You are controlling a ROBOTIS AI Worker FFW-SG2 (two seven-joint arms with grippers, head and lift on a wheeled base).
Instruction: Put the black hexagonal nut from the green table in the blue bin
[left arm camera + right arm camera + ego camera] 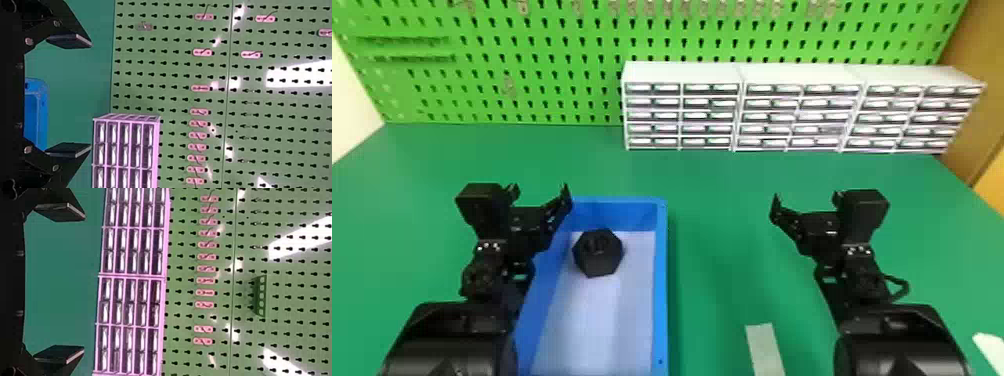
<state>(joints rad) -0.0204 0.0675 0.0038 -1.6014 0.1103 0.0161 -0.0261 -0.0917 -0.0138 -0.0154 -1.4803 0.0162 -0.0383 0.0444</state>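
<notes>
The black hexagonal nut [597, 254] lies inside the blue bin [661, 280], toward its far end, on the pale bottom. My left gripper [539, 192] is over the bin's left side, left of the nut and apart from it. In the left wrist view the same gripper [68, 95] has its fingers wide apart with nothing between them. My right gripper [804, 197] is held over the green table [722, 240], to the right of the bin. The right wrist view shows that gripper [60, 283] open and holding nothing.
White drawer cabinets [682, 72] stand along the table's back right, before a green pegboard [532, 75]. A pale strip [764, 350] lies on the table between the bin and my right arm. A white object [989, 347] is at the lower right edge.
</notes>
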